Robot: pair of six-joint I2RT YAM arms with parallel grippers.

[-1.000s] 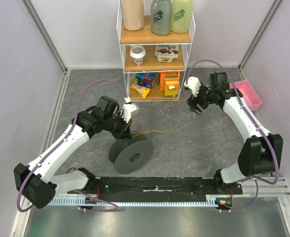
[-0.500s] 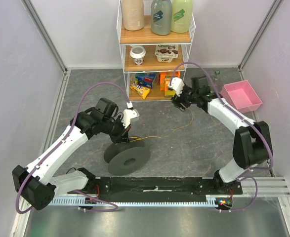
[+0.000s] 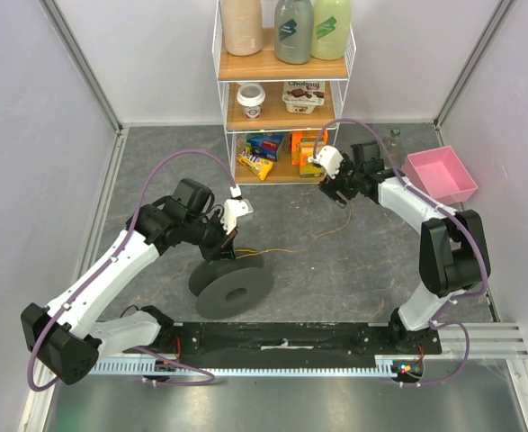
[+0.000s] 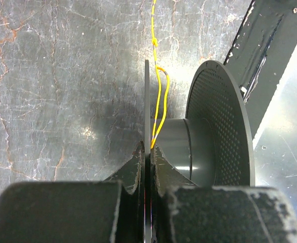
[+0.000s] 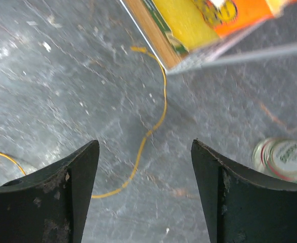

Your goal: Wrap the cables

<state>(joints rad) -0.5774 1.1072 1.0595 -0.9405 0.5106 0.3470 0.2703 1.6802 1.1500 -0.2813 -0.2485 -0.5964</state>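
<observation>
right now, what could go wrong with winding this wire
1. The left fingers pinch only the thin flange of the spool; it may slip or tilt.
2. The wire lies slack near the shelf corner and could snag there.
3. The open right fingers may miss so fine a wire.

Spool (image 3: 234, 290) left, shelf (image 3: 281, 67) behind — wire (image 3: 292, 250) seemingly between
</observation>
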